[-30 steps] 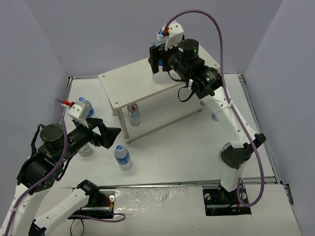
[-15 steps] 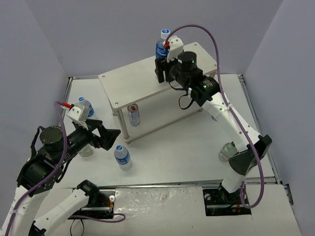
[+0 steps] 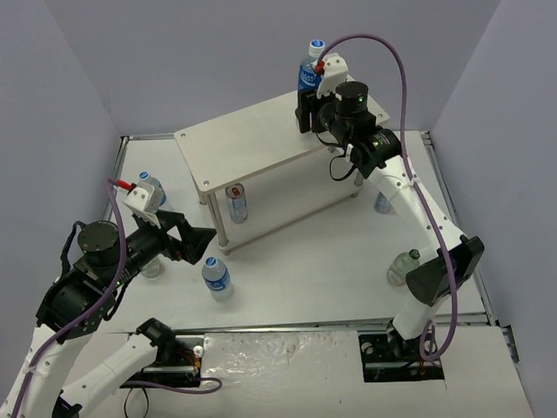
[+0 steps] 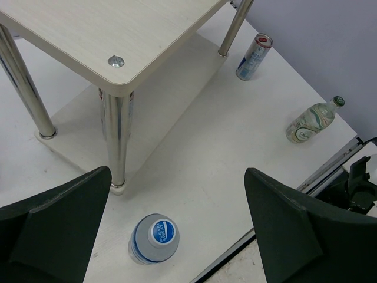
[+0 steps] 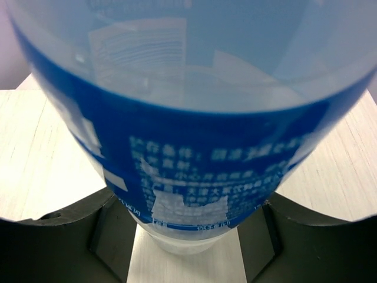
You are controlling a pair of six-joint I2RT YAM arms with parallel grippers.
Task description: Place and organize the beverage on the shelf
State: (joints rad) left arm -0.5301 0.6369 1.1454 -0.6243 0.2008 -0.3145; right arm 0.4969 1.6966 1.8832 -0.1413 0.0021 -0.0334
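My right gripper (image 3: 305,104) is shut on a tall clear bottle with a blue label and white cap (image 3: 309,68), held upright over the far right corner of the pale wooden shelf (image 3: 248,139). In the right wrist view the bottle (image 5: 188,135) fills the frame, with a dark finger (image 5: 59,236) at each side and the top board beneath it. My left gripper (image 3: 204,239) hangs open above the table in front of the shelf. A second blue-labelled bottle (image 4: 154,237) stands below and between its fingers (image 4: 306,236), not touched.
A slim can (image 3: 236,202) stands on the lower board by the shelf's front leg (image 4: 116,141). A third bottle (image 3: 150,190) stands behind my left wrist. On the right, another can (image 4: 254,57) stands and a small clear bottle (image 4: 310,121) stands upright.
My right gripper has carried the bottle to the right along the shelf's back edge, and its jaws have narrowed on it. My left arm has hardly moved.
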